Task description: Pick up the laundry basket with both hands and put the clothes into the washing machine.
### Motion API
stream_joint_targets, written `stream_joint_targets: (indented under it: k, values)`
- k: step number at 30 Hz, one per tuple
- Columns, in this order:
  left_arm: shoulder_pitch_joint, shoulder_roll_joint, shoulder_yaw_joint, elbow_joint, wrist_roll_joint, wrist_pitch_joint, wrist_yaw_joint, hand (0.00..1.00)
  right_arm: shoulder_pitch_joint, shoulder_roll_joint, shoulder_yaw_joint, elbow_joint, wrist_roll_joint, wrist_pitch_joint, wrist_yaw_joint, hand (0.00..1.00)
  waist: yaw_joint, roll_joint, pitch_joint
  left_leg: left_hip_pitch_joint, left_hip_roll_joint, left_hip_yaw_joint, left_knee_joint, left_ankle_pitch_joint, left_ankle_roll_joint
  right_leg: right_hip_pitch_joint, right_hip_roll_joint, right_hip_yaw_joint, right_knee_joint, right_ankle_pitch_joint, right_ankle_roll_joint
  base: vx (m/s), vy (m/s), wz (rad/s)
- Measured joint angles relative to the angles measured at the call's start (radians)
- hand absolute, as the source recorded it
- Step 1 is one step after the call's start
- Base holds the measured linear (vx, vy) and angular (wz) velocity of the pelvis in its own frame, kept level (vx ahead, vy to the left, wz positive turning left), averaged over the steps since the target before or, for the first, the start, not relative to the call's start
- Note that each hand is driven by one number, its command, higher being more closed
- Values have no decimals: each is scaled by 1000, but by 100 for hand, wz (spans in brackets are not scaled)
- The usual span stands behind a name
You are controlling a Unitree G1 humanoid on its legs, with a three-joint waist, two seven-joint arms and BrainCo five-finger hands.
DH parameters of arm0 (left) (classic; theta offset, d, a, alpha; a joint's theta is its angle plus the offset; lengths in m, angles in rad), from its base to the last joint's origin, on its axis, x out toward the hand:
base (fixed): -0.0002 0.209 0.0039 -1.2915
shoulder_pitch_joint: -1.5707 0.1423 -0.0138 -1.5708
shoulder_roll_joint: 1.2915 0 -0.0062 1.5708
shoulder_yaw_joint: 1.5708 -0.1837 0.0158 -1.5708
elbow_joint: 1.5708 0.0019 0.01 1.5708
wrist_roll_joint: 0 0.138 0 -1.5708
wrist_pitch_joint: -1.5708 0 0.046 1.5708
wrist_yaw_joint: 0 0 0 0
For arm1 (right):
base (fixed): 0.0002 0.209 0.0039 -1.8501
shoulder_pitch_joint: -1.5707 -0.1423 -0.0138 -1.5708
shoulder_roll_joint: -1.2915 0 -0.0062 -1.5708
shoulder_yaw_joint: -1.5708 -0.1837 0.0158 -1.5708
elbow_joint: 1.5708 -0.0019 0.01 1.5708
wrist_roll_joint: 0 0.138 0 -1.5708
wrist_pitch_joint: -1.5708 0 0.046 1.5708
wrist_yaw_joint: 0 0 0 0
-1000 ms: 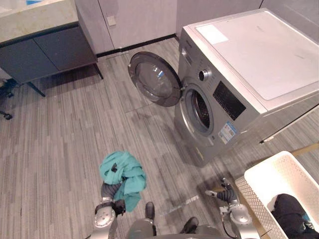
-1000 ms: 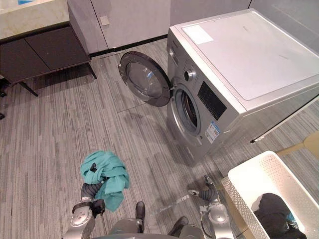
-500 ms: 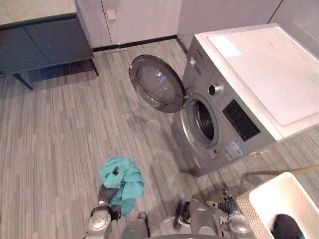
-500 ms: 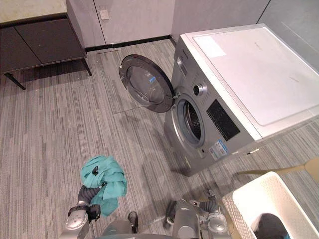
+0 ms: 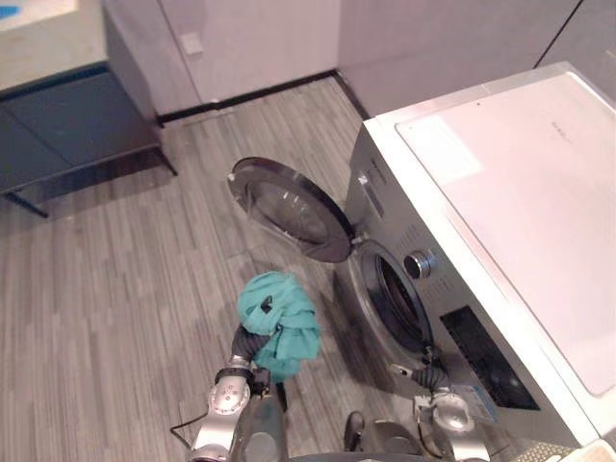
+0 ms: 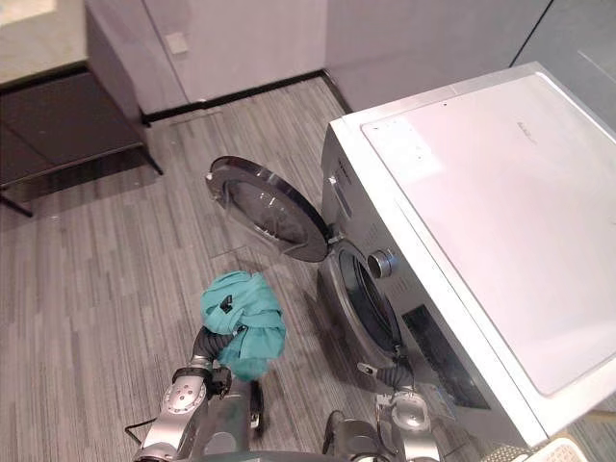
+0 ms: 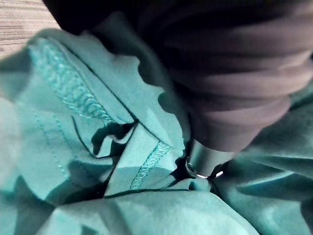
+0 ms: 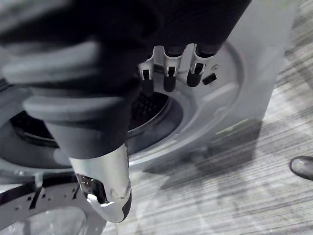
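Grey plank floor [image 5: 115, 289] meets the washing machine [image 5: 510, 192], its door [image 5: 289, 207] open. Teal cloth [image 5: 281, 318] swaddles the left hand [image 7: 225, 98] beside that door, gripped in its fingers. The right hand [image 8: 166, 63] hangs slack and empty before the drum [image 8: 146, 107].

Soft, even indoor light falls from above. The washing machine [image 5: 520, 212] has a white top that is the brightest area, pale with mild glare. The grey floor [image 5: 106, 289] is evenly lit, with a soft shadow under the open door [image 5: 289, 207]. The drum [image 5: 399, 300] is dark inside. Up close, the teal garment [image 7: 73, 122] holds deep shadows in its folds, and the left hand [image 7: 230, 98] looks blurred. Small highlights glint on the right hand [image 8: 105, 196].
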Motion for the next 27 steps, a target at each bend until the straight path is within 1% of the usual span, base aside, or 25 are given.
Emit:
stream_joint_targets:
  k: [1,2,3,4,5,6,7,8,9,10,11,13,14,15,16,17,19,20,21,22,23,24,25,26,27]
  values:
    - [18,-10,-10,-1,3,-2,1,100,3,-10,0,4,0,-1,0,0,4,26,-10,5,21,-36,-25,87,-21,8,21,28,7,-32,45,371,416,-94]
    - [-12,20,-13,33,10,6,3,100,-13,12,2,21,0,-2,0,0,-6,-20,-6,-7,-11,12,41,57,-8,5,-28,61,18,-59,68,303,366,-101]
    - [-29,42,-14,39,11,7,2,100,-15,23,3,10,-2,-5,1,0,-4,-28,-8,-5,-12,47,50,13,16,-24,-44,99,34,-48,77,295,392,-78]
    - [-37,49,-18,42,11,8,1,100,-11,26,3,4,-3,-7,1,0,-5,-31,-8,-5,-15,72,61,3,27,-34,-56,117,47,-42,85,176,247,-102]
    - [-40,52,-17,42,11,7,2,100,-13,25,5,2,-4,-6,2,0,-3,-33,-7,8,-13,121,77,-19,40,-57,-73,161,74,-33,98,96,207,-86]
    - [-37,54,-18,41,11,7,1,100,-14,25,8,2,-4,-5,1,0,-5,-33,-6,23,-9,151,82,-35,46,-68,-81,183,93,-27,106,58,230,-140]
    - [-33,58,-16,40,11,7,1,100,-17,24,14,14,-5,-6,1,0,-3,-33,-5,62,7,220,82,-68,55,-97,-99,193,134,-12,127,28,214,-163]
    - [-26,67,-13,40,11,7,0,100,-28,17,33,32,-5,-5,1,0,-7,-33,-5,85,21,275,70,-84,56,-133,-120,139,167,5,128,-1,193,-164]
    - [-25,67,-13,41,11,7,0,100,-31,13,41,39,-6,-3,0,0,-8,-33,-6,96,25,305,60,-93,56,-147,-137,79,175,12,123,-40,129,-160]
    - [-27,66,0,40,11,7,-1,100,-34,0,52,57,-8,-2,1,0,-7,-33,-6,124,37,373,30,-105,50,-160,-184,-108,173,31,97,-27,125,-150]
    - [-26,65,19,38,11,7,-1,100,-50,-7,53,77,-11,-1,1,0,-8,-33,-6,151,42,425,0,-110,54,-159,-221,-270,170,36,77,-14,109,-149]
    - [-24,64,34,37,11,7,0,100,-54,-18,53,95,-19,0,0,0,-7,-33,-6,180,46,472,-18,-120,47,-155,-255,-433,169,42,51,20,61,-121]
    - [-12,67,52,31,11,7,0,100,-58,-25,52,112,-27,4,-1,0,-16,-33,-6,199,53,506,-18,-127,42,-154,-259,-472,161,43,50,40,60,-102]
    - [-11,67,54,27,11,7,0,100,-58,-30,52,115,-31,5,-2,0,-27,-32,-6,201,59,515,-9,-132,36,-154,-253,-460,152,43,51,67,35,-77]
    - [-7,66,61,16,11,7,1,100,-58,-37,53,117,-35,6,-2,0,-37,-28,-7,201,75,530,17,-144,37,-153,-239,-444,141,42,53,90,-26,-69]
    - [-4,67,63,8,11,7,2,100,-49,-45,52,117,-35,7,-3,0,-35,-22,-9,202,118,563,77,-163,42,-147,-204,-411,110,46,62,96,-48,-75]
    - [-2,66,65,9,11,8,1,100,-47,-46,53,117,-34,7,-4,0,-35,-18,-8,192,168,567,159,-171,42,-124,-165,-392,68,54,74,86,-106,-70]
    - [1,67,72,7,10,8,0,100,-45,-50,53,123,-34,7,-16,0,-29,-11,-4,172,217,550,278,-171,42,-95,-129,-364,34,59,80,85,-155,-77]
    - [6,56,76,6,7,8,3,100,-47,-58,55,126,-31,6,-27,0,-28,3,2,167,246,503,354,-170,43,-66,-104,-341,21,61,79,71,-118,-74]
    - [14,51,76,6,7,9,4,100,-46,-65,58,125,-29,6,-35,0,-29,12,1,158,254,466,393,-167,47,-51,-95,-326,15,61,79,106,-28,-72]
    - [17,43,74,8,6,11,5,100,-52,-76,59,125,-21,6,-45,0,-28,12,11,107,252,376,483,-159,51,-37,-92,-290,9,61,77,109,37,-70]
    - [14,37,67,8,6,12,5,100,-53,-79,53,123,-21,5,-50,0,-24,9,11,93,202,305,438,-208,15,-48,-105,-261,15,61,77,110,71,-71]
    - [10,36,60,8,6,13,6,100,-54,-84,42,123,-21,5,-59,0,-23,12,11,88,176,270,395,-217,12,-56,-111,-249,19,61,78,100,115,-69]
    - [8,33,51,8,6,13,6,100,-51,-89,22,124,-21,5,-67,0,-26,27,12,93,133,208,274,-207,8,-67,-112,-228,31,61,78,120,187,-65]
    - [12,28,51,10,6,13,7,100,-48,-99,10,124,-21,6,-70,0,-27,57,10,123,118,187,187,-180,-11,-78,-101,-206,55,59,83,123,186,-60]
